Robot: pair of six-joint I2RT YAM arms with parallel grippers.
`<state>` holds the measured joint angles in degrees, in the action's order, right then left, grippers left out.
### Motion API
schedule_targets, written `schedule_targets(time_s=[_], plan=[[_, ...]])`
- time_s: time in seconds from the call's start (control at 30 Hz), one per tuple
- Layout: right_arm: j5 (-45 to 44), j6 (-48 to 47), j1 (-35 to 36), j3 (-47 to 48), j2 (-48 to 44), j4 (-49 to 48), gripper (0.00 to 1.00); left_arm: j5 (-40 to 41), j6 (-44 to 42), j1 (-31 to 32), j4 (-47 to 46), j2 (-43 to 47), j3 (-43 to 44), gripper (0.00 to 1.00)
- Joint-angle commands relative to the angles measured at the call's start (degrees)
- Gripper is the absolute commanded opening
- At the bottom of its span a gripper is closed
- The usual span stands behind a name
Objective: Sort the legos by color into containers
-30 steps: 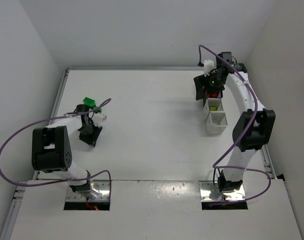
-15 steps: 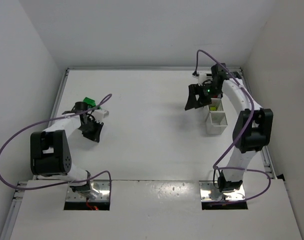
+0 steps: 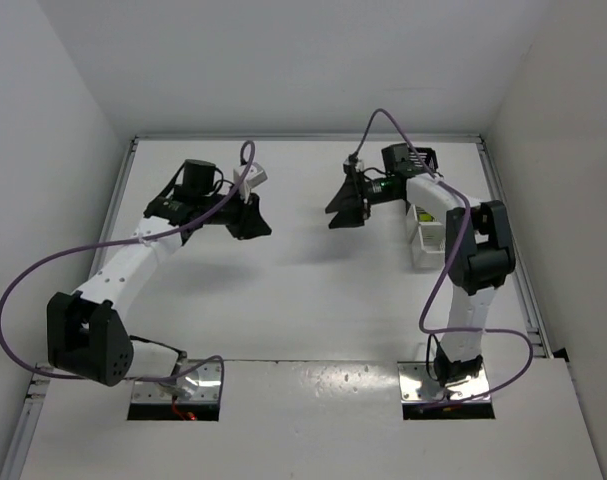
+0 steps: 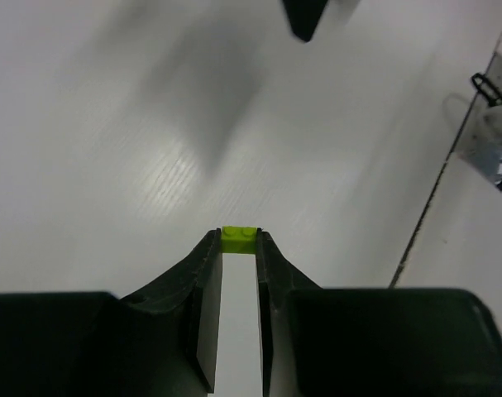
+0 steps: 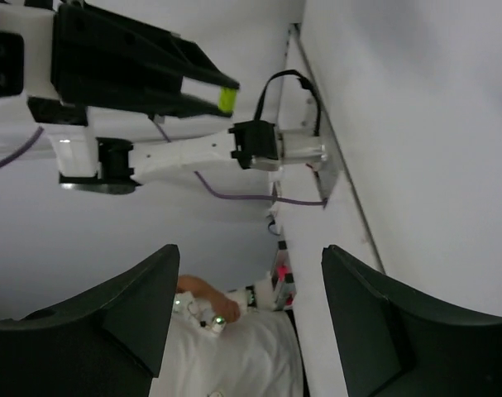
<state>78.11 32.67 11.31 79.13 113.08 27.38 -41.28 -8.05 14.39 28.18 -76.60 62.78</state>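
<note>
The left gripper (image 4: 239, 242), pinching a lime lego (image 4: 239, 236), has swung to the middle of the desk (image 3: 303, 290). The right gripper (image 3: 345, 205), jaws spread, has left the containers (image 3: 423, 243) to face it, probably for a handover.

The top camera looks down from above and behind on the whole table (image 3: 303, 290). The left wrist camera looks closely along its fingers (image 4: 203, 281). The right wrist camera, rolled sideways, faces the left gripper (image 5: 226, 98); both wrist views share the lime brick (image 4: 239, 237).
</note>
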Motion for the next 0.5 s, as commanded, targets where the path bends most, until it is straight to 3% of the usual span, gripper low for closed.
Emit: schedule_targets(time_s=[0.0,0.03,0.07,0.1,0.27,0.47], plan=[[6.27,22.57,2.57,4.01,0.47,-23.11,0.70,-4.42,8.31,1.86,-6.73,0.75,3.13,0.17],[5.66,33.76,3.10,4.01,0.48,-28.46,0.70,-5.12,9.45,1.87,-7.78,0.75,3.13,0.17],[4.61,40.13,3.10,2.71,0.48,-41.48,0.70,-6.52,12.24,1.87,-10.58,0.23,3.13,0.17],[4.08,46.20,4.41,2.69,1.17,-47.88,0.70,-7.32,14.01,1.87,-12.87,0.22,3.13,0.17],[3.54,48.90,7.31,7.18,2.68,-48.38,0.70,-5.67,22.99,4.67,-30.09,3.91,0.15,0.16],[3.54,50.56,9.17,7.97,2.68,-47.77,0.70,-1.53,24.05,8.10,-34.59,4.62,-2.48,0.16]])
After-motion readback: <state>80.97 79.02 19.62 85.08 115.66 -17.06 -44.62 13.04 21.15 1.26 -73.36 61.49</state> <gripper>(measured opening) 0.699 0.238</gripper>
